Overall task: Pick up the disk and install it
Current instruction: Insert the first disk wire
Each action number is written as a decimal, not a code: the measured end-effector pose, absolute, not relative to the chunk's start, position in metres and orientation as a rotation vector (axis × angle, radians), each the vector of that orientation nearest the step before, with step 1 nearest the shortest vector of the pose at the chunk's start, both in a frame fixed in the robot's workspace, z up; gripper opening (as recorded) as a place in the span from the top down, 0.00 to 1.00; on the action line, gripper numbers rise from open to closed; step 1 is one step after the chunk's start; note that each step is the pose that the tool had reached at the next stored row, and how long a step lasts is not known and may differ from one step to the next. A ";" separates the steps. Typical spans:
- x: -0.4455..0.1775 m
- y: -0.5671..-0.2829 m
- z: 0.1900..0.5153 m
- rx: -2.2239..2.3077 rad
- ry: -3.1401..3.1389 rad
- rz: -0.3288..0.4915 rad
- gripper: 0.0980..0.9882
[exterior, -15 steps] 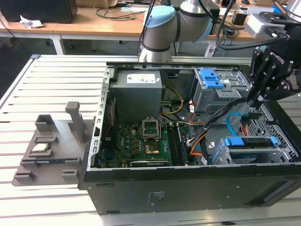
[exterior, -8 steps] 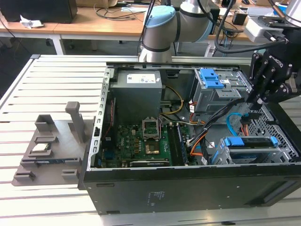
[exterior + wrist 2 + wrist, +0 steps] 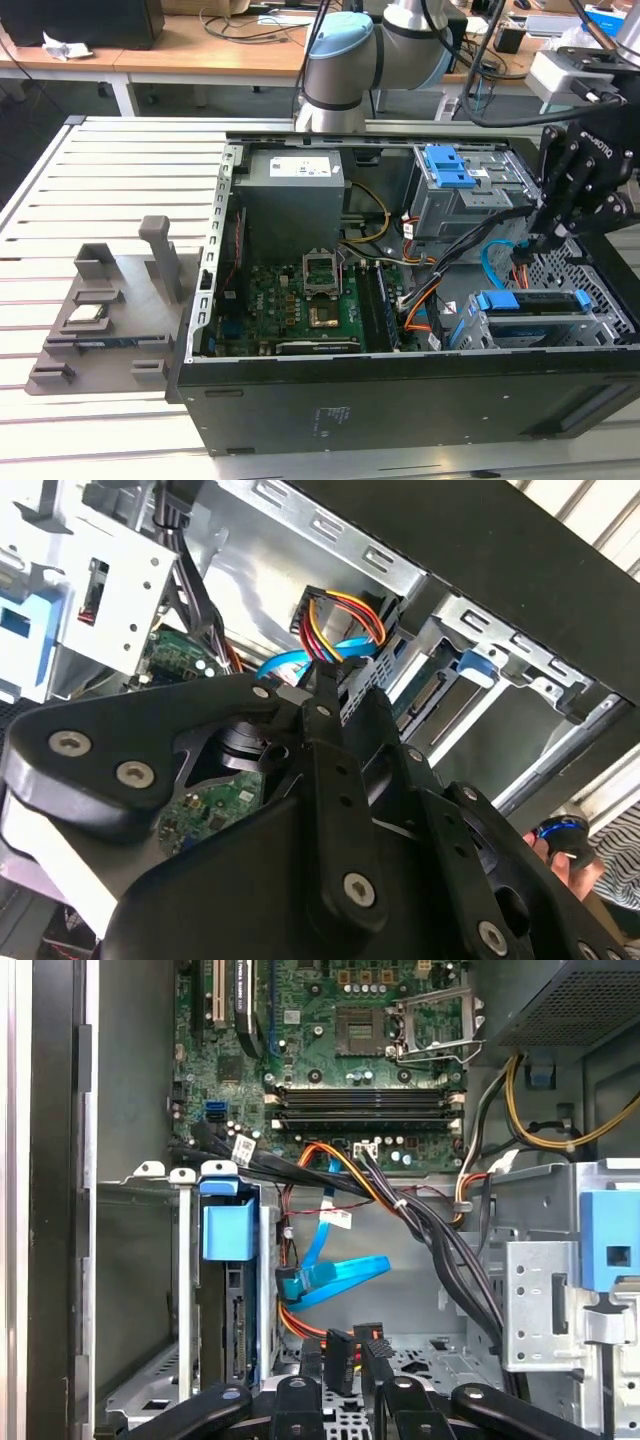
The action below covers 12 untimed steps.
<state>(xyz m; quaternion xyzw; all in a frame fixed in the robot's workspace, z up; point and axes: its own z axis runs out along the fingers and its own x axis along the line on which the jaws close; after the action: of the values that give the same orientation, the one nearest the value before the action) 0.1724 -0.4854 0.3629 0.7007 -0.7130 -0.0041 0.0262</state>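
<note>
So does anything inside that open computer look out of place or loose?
Mostly tidy, but a few things stand out. The flat blue cable hangs loose and unplugged above the case floor, near the tool. The processor socket stands open and empty. The drive sits in its cage beside the cable.

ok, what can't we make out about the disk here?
- Label of the disk: exterior view, hidden by the bars of the cage.
- How deep the disk is seated: first wrist view, edge-on behind the cage wall.
- What lies beneath the hand: second wrist view, blocked by its own linkage.
</note>
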 end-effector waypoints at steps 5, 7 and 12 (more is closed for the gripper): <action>0.172 -0.487 0.354 2.162 -2.200 -0.005 0.77; 0.172 -0.487 0.353 2.161 -2.199 -0.003 0.77; 0.172 -0.487 0.352 2.161 -2.199 -0.003 0.79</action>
<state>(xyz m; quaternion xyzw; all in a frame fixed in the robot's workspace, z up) 0.1724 -0.4873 0.3525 0.7005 -0.7130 -0.0011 0.0291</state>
